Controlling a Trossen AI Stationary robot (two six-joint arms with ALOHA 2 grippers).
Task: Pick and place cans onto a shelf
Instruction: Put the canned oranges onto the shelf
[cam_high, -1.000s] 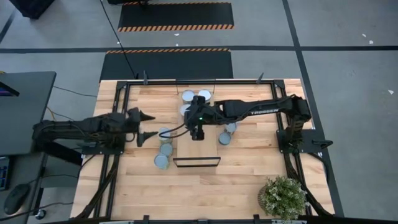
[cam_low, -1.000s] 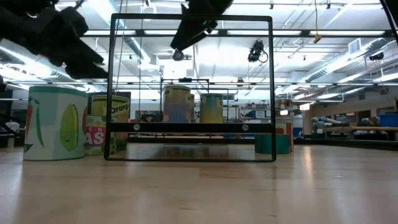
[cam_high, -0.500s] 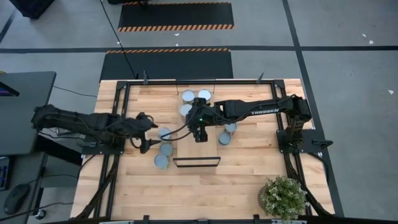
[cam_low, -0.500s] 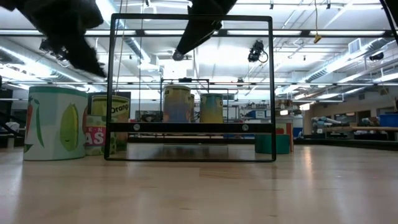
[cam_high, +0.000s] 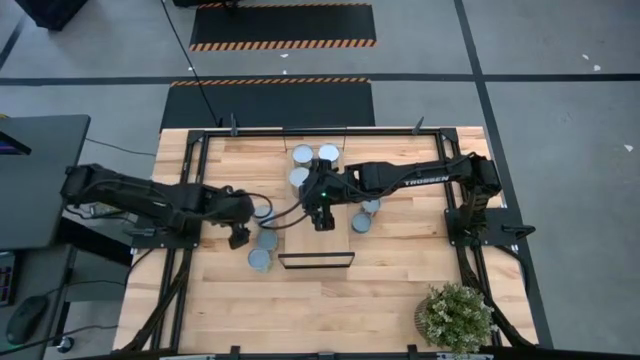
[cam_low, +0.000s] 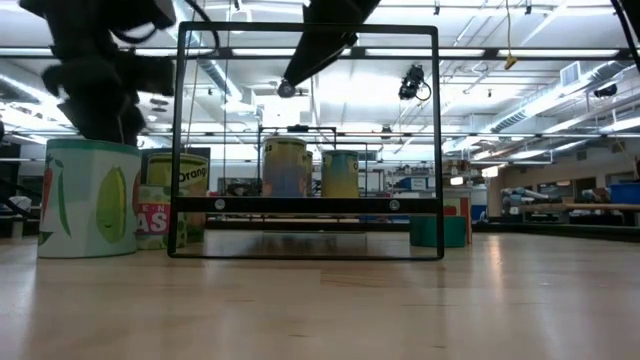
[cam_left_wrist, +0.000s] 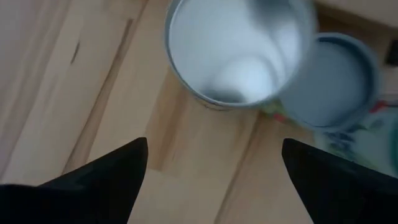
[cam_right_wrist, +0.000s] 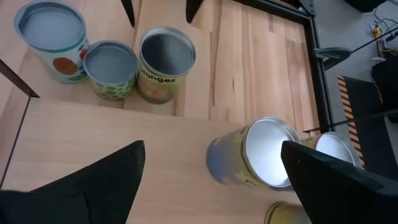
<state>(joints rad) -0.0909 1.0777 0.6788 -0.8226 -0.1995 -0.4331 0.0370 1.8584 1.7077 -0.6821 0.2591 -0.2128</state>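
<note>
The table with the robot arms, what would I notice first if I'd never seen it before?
Probably the two dark arms meeting over the middle of the wooden table. The left gripper hangs open above a row of cans beside the shelf, and the right gripper is open over the shelf itself. A green potted plant sits at one table corner.

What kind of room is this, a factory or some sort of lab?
Probably a robotics lab or workshop: a framed wooden table carries two robot arms, striped floor mats mark the concrete, and the low view shows a large open hall behind.
</note>
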